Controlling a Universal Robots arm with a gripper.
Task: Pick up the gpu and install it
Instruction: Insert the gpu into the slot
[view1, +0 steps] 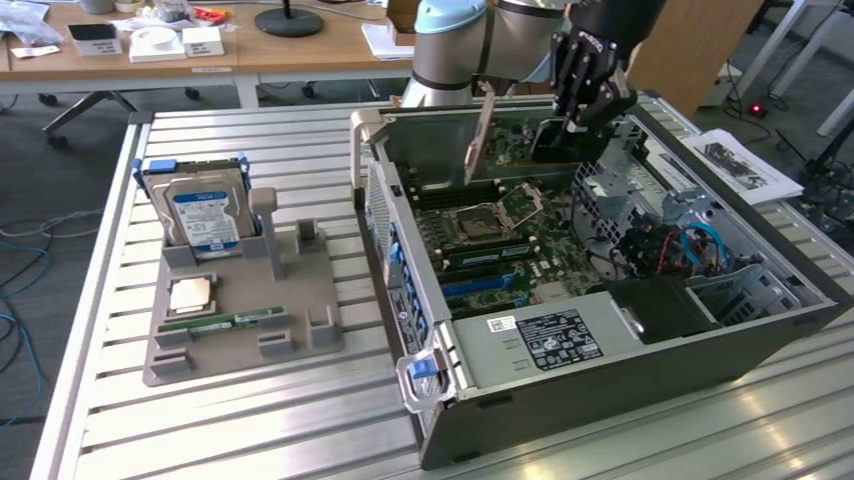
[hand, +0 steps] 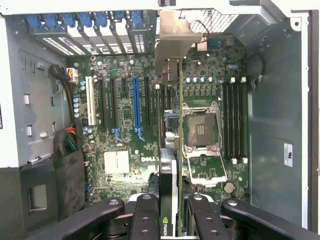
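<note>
My gripper hangs above the open computer case, shut on the gpu. The card's metal end bracket points toward the case's rear wall. In the wrist view the gpu is edge-on between my black fingers, with my gripper closed around it. Its bracket is at the far end, near the rear slot openings. The card hovers above the green motherboard, between the long blue slot and the CPU socket.
A grey tray sits on the slatted table at the exterior view's left, holding a blue-labelled hard drive, a CPU and a green memory stick. Cables and the power supply fill the case's near end.
</note>
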